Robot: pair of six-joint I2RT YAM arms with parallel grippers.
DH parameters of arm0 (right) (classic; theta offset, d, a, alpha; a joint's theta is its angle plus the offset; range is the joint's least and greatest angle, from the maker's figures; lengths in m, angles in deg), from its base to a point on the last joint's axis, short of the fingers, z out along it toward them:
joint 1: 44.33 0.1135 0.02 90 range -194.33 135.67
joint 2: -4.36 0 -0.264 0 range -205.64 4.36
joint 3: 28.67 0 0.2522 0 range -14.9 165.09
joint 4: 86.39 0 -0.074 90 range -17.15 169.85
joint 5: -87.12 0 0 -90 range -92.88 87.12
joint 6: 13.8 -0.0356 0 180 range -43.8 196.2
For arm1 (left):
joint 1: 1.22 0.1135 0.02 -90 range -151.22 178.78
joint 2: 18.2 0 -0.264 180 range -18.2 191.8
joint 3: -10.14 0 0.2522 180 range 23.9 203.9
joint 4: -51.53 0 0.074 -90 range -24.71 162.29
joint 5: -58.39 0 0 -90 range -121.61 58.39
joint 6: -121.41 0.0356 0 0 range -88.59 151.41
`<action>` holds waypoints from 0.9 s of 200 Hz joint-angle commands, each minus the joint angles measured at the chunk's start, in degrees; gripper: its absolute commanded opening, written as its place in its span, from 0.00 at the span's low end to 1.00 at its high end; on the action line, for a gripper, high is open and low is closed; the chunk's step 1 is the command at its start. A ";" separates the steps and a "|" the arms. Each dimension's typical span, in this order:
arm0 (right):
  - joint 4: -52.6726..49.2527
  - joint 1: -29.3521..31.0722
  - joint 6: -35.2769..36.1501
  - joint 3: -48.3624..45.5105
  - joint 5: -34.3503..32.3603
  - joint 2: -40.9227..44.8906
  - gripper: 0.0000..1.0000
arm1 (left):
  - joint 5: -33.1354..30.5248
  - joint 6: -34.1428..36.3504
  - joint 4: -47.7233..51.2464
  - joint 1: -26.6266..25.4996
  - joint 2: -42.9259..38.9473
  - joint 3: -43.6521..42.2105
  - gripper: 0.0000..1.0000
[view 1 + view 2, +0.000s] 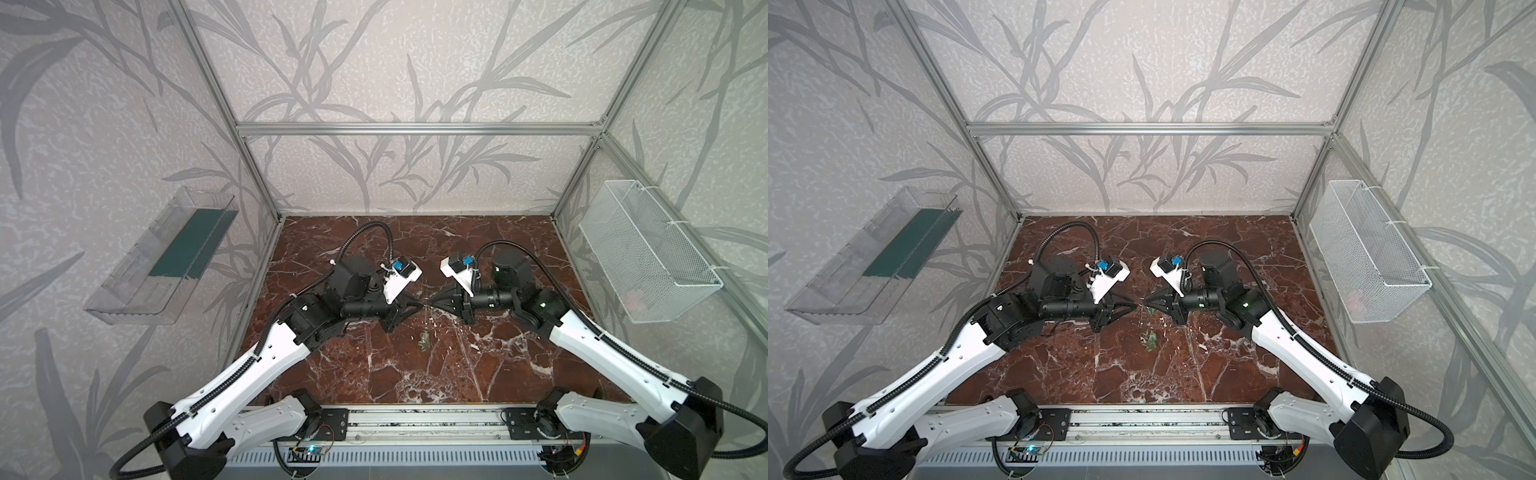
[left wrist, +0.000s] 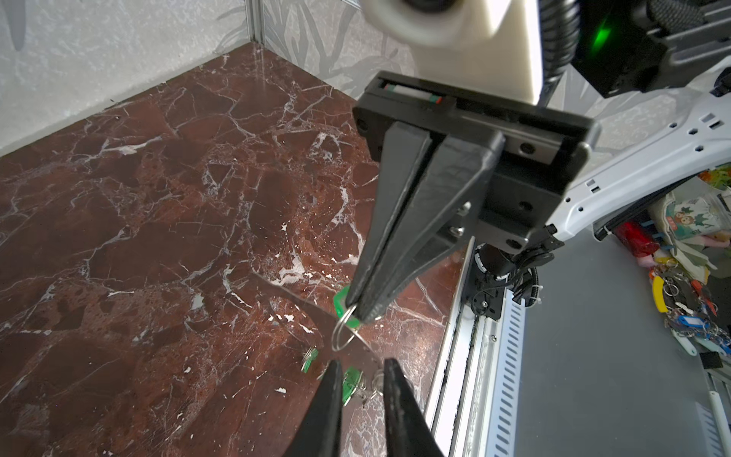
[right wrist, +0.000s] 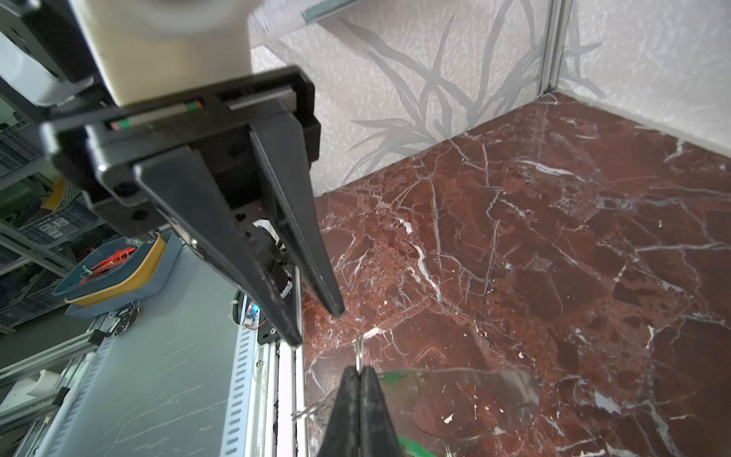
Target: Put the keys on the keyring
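**Ring pinched on the right, left gripper spread beside it**

My right gripper (image 2: 358,314) is pressed together on a thin wire ring (image 2: 343,332), held well above the table (image 1: 478,374). A green tag (image 2: 341,299) sits right behind its tips. My left gripper (image 2: 363,362) faces it tip to tip with a clear gap between its fingers, near the ring but apart from it. In the right wrist view the keyring (image 3: 514,391) shows as a flat, translucent grey plate with an oval hole, just beyond my right tips. I cannot tell whether it hangs from the ring. Other keys (image 1: 424,341) lie in a small clump on the table, below the meeting point and a little nearer my base rail.

Both my arms reach inward from the near corners. The forearms are roughly level, and the grippers point at each other over the middle of the table in both top views.

The keys on the table are small silver pieces with bright green tags, tangled together.
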 commanded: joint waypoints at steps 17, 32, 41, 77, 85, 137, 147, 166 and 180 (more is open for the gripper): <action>-2.15 0.78 2.79 2.72 0.43 0.43 0.00 | 2.89 3.59 3.34 0.22 1.59 2.57 0.20; -2.10 0.91 2.71 2.89 1.37 0.35 0.00 | 2.91 3.75 3.40 0.21 1.91 2.66 0.20; -2.36 1.17 2.75 2.98 1.74 0.34 0.00 | 3.03 3.86 3.38 0.19 1.95 2.78 0.20; -2.40 1.57 2.71 2.98 2.66 0.50 0.00 | 3.59 4.05 3.53 0.26 2.63 3.15 0.19; -2.27 1.59 2.62 2.98 2.94 0.56 0.00 | 3.48 4.29 3.62 0.21 2.64 3.18 0.19; -2.24 1.88 2.54 2.98 4.75 0.43 0.00 | 4.65 4.38 2.58 0.24 2.55 2.53 0.18; -2.32 2.00 2.52 3.05 4.83 0.39 0.00 | 5.09 4.52 2.44 0.25 2.62 2.39 0.18; -2.20 1.94 2.47 3.07 5.01 0.43 0.00 | 5.75 4.84 2.76 0.27 2.98 2.48 0.18; -2.16 2.01 2.39 3.03 5.15 0.43 0.00 | 6.58 4.83 2.85 0.22 3.32 2.57 0.15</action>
